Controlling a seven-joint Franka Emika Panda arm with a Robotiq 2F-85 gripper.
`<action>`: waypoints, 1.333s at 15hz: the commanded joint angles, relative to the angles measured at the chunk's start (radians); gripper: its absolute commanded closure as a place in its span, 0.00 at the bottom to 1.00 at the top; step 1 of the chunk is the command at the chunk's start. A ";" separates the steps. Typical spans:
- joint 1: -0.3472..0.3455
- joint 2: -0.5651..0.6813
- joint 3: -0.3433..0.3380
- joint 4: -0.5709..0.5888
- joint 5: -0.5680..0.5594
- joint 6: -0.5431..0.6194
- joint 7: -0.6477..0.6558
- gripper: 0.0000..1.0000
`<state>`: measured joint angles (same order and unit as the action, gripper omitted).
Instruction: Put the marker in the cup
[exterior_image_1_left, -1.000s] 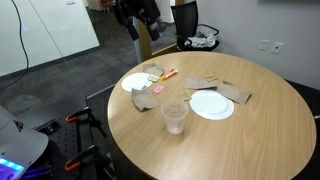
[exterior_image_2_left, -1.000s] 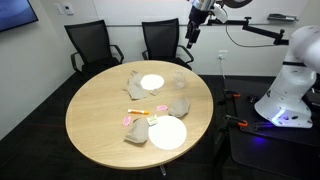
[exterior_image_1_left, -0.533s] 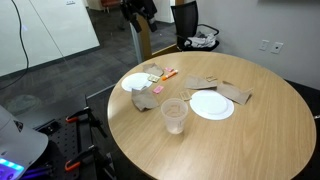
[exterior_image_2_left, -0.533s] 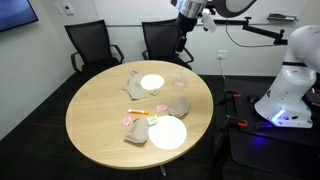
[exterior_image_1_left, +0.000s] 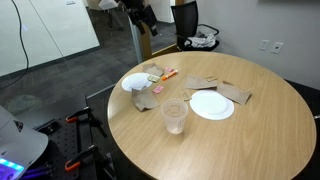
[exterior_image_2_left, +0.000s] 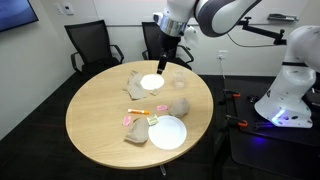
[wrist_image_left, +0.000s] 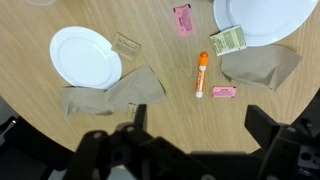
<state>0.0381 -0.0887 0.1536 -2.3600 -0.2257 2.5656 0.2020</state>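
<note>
Hovers, jaws spread and empty, above the thin orange-red marker pen (wrist_image_left: 202, 75) lying ungrasped, apart from the clear plastic tumbler (exterior_image_1_left: 175, 115), with everything left to do.

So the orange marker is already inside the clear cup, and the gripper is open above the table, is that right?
Not quite. The marker is not inside the cup: it lies flat on the table beside a brown napkin, as the wrist view shows. The rest holds: the gripper is open above the table.
</note>
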 joint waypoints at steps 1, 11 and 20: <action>0.025 0.132 0.002 0.112 -0.061 0.015 0.063 0.00; 0.116 0.489 -0.060 0.450 -0.028 -0.080 0.021 0.00; 0.121 0.735 -0.073 0.672 0.045 -0.106 -0.080 0.00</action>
<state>0.1500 0.5815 0.0932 -1.7715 -0.2190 2.4930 0.1786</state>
